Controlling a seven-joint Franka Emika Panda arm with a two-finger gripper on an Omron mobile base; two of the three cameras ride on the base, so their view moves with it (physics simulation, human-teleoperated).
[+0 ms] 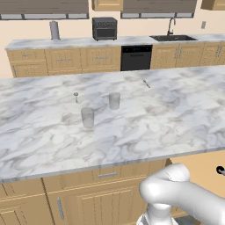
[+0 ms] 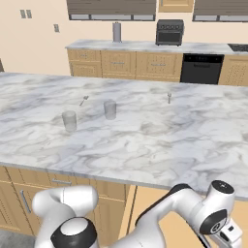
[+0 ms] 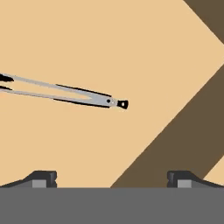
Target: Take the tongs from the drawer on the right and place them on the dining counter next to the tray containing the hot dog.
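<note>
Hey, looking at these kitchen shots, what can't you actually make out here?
- The tongs: hand view, their tips run off the left edge.
- The drawer: hand view, just its tan floor and a dark wall; its front lies outside the frame.
- The gripper: hand view, fingertips apart, the rest cut off by the bottom edge.
- Small utensils on the dining counter: base views, too small to identify.

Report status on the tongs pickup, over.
Gripper open, empty, above the drawer floor. Tongs lying flat in the drawer, off to one side of the fingertips, not between them. Nothing between gripper and tongs.
</note>
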